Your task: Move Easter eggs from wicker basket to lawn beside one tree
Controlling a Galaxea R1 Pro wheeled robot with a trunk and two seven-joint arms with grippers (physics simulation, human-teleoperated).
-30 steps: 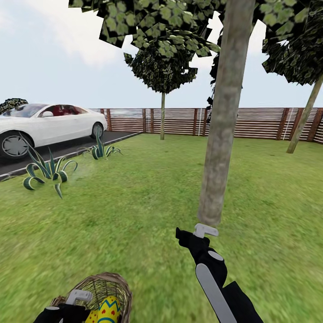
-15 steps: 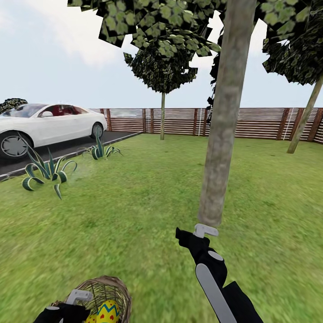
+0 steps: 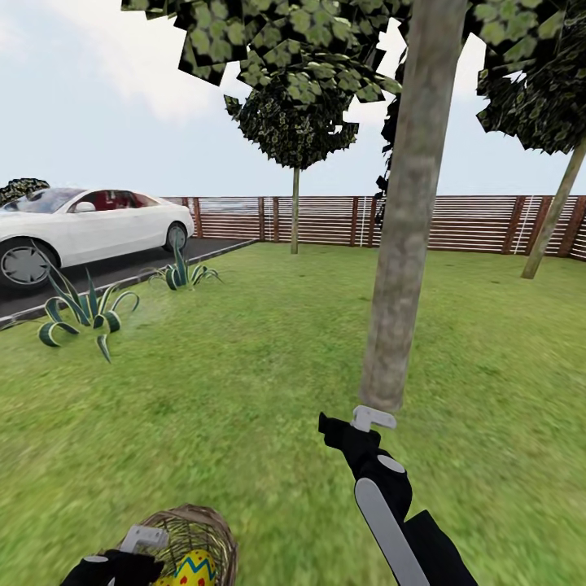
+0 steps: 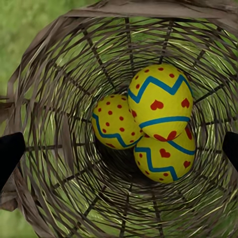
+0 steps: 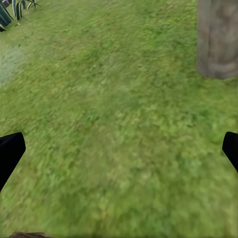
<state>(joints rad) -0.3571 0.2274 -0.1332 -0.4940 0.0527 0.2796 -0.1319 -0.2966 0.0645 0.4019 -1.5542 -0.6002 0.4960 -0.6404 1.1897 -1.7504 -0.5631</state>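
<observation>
Green lawn (image 3: 244, 382) spreads to the fence as I hold my left gripper (image 4: 119, 148), jaws apart, above the wicker basket (image 4: 44, 99) holding all three Easter eggs (image 4: 159, 101); next I should descend and grasp one, my right gripper (image 5: 119, 148) empty and spread near the tree (image 3: 399, 268).

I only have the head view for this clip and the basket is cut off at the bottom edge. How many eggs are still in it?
Observer: Three. The left wrist view looks straight down into the wicker basket and all three Easter eggs lie clustered at the bottom.
Operator: Is the left gripper holding one?
Observer: No. The left gripper is open, its fingertips wide apart, none touching an egg.
Operator: And the right one?
Observer: The right gripper is open and empty above the lawn, with the tree trunk's base ahead of it.
</observation>
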